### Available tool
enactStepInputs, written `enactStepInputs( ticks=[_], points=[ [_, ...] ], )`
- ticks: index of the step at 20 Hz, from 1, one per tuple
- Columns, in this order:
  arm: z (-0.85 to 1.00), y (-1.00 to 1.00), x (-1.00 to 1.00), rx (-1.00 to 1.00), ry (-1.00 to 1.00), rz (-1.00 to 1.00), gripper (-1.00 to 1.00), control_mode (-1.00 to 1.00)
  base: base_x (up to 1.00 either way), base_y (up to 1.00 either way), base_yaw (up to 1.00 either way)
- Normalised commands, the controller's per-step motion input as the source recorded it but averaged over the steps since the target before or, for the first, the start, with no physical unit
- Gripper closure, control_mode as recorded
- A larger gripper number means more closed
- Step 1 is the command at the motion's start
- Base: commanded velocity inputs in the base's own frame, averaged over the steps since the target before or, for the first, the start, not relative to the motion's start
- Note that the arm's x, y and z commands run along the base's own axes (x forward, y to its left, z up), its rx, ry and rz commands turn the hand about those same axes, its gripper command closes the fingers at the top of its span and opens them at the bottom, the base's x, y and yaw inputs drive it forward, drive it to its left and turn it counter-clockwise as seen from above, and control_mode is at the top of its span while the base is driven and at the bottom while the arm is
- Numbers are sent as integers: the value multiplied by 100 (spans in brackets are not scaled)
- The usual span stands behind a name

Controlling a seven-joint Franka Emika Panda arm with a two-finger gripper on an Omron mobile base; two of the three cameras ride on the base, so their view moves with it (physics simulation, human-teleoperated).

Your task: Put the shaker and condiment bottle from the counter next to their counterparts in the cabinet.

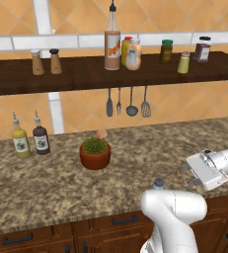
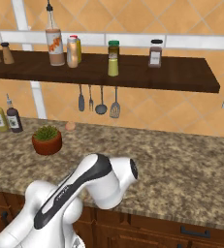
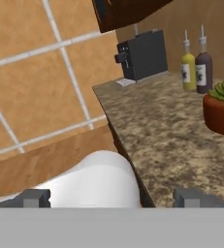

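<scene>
The shaker (image 1: 158,184) stands at the counter's (image 1: 51,183) near edge, its grey top peeking over my white arm. My gripper (image 1: 189,174) hangs to its right just above the counter, pointing left, open and holding nothing. In the hand view its fingertips (image 3: 36,197) stand wide apart over the counter (image 3: 181,140). The condiment bottle (image 1: 133,55) (image 2: 72,52) stands on the cabinet (image 1: 81,76) (image 2: 176,72), touching the yellow red-capped bottle (image 1: 126,47) beside the tall orange-labelled bottle (image 1: 112,44). Further right stand the yellow-green shaker (image 1: 184,63) (image 2: 113,64) and the dark brown jar (image 1: 202,49) (image 2: 155,54).
A potted succulent (image 1: 95,153) (image 3: 222,109) sits mid-counter with a small pinkish round thing (image 1: 101,133) behind it. Two spouted bottles (image 1: 30,141) (image 3: 196,68) stand at the left, a black coffee machine (image 3: 142,55) beyond. Two brown shakers (image 1: 45,62) occupy the shelf's left; utensils (image 1: 128,104) hang below.
</scene>
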Motion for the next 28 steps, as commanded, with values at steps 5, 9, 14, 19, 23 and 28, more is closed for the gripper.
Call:
enactStepInputs(
  ticks=[5,9,14,19,23,28],
  points=[
    [-35,0,8,0,3,2,-100,-100,0,0,0],
    [-23,0,9,0,0,2,-100,-100,0,0,0],
    [-4,1,33,0,1,0,-100,-100,0,0,0],
    [-9,4,29,0,1,1,-100,-100,0,0,0],
    [-21,0,15,0,0,3,-100,-100,0,0,0],
    [-6,0,12,0,1,5,-100,-100,0,0,0]
  ],
)
